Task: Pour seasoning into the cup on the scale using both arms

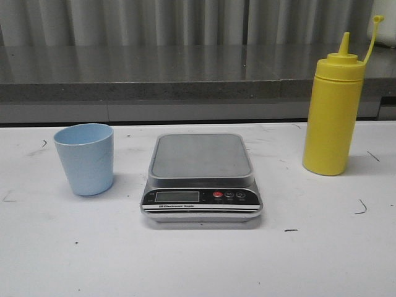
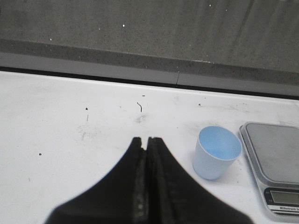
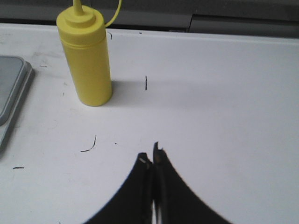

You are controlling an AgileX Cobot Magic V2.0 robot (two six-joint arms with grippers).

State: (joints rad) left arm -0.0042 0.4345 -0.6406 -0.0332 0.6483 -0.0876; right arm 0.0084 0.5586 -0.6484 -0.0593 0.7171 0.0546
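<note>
Table: white top [image 1: 198,266] with small dark scuffs; a grey ledge runs along its far edge.
Scale: sits at the middle of the table [image 1: 201,179], steel platform bare, black front panel facing the camera with a small display and a red button [image 1: 218,194].
Cup: pale blue [image 1: 85,158], upright on the table to the left of the scale, near it but not touching; not on the platform. Nothing shows inside it in the left wrist view.
Bottle: yellow [image 1: 333,117], upright on the table to the right of the scale and a little farther back, well apart from the cup. Cone nozzle uncapped, the thin tethered cap [image 1: 377,20] standing up beside it.
Left gripper: seen only in the left wrist view [image 2: 146,140], fingers pressed together with nothing between them, over bare table. The cup stands off to one side of the tips, apart from them, with the scale's corner beyond it.
Right gripper: seen only in the right wrist view [image 3: 151,154], fingers closed to a thin slit, holding nothing, over bare table. The bottle stands well ahead of the tips, not touched.
Front view: neither arm shows.
</note>
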